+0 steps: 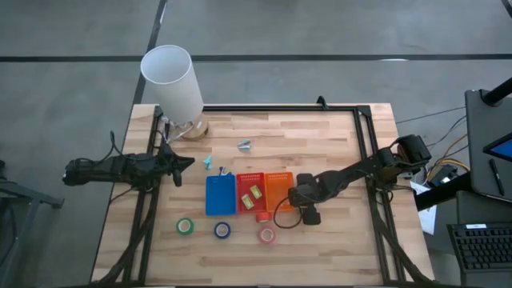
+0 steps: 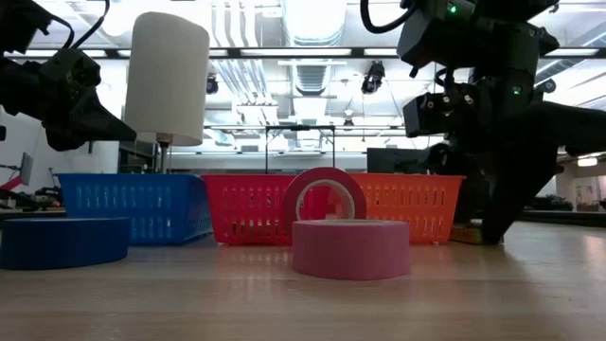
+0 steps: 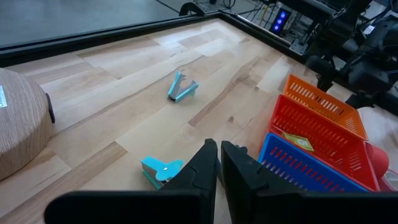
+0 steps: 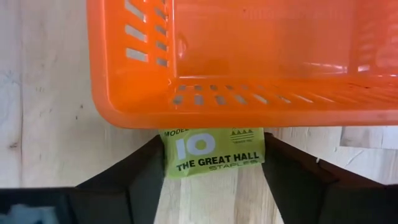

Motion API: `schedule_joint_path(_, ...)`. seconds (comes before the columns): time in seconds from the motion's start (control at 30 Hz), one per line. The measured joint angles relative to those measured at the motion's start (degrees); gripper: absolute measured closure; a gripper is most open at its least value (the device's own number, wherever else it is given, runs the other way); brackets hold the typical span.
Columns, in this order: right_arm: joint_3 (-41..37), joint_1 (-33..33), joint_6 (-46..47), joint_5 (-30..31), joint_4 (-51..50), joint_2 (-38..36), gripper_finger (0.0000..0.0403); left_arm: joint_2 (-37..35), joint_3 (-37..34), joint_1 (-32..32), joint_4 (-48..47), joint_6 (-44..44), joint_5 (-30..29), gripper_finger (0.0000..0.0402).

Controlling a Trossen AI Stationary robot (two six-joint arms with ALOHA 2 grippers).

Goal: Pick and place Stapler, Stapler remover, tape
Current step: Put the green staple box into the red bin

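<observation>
My right gripper (image 1: 306,203) points down at the right side of the orange basket (image 1: 278,190) and is part open around a small green staples box (image 4: 212,153) that lies on the table against the basket's wall. My left gripper (image 3: 219,163) is shut and hovers at the table's left, near a teal staple remover (image 3: 159,170). A second, grey-blue staple remover (image 1: 244,145) lies farther back. Green tape (image 1: 186,226), blue tape (image 1: 222,230) and pink tape (image 1: 266,235) lie flat near the front edge. A red roll (image 2: 324,195) stands on edge behind the pink one. No stapler is in view. My right gripper straddles the staples box at its two short ends (image 4: 168,155) with its two fingers. The fingers come from above, pointing steeply down. The box lies flat on the table, label up, its far edge tucked under the orange basket's rim.
A blue basket (image 1: 221,194) and a red basket (image 1: 250,192) stand in a row with the orange one; two yellow-green boxes lie in the red one. A tall white cylinder on a wooden base (image 1: 172,80) stands at the far left. A black frame edges the table.
</observation>
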Motion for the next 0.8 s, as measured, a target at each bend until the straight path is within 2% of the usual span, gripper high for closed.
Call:
schedule_joint_path(0.13,0.6,0.0,0.5,0.0,-1.8,-0.4,0.018,0.0,0.0,0.0,0.0,0.0,0.0,0.0376)
schedule_joint_path(0.37,2.8,0.0,0.2,-1.5,-8.4,-1.8,0.0164,0.0,0.0,0.0,0.0,0.0,0.0,0.0376)
schedule_joint_path(0.53,4.5,0.1,-0.5,-1.7,-12.5,-4.8,0.017,0.0,0.0,0.0,0.0,0.0,0.0,0.0376)
schedule_joint_path(0.8,12.0,0.1,-3.6,-1.2,-16.2,-8.5,0.0169,0.0,0.0,0.0,0.0,0.0,0.0,0.0376)
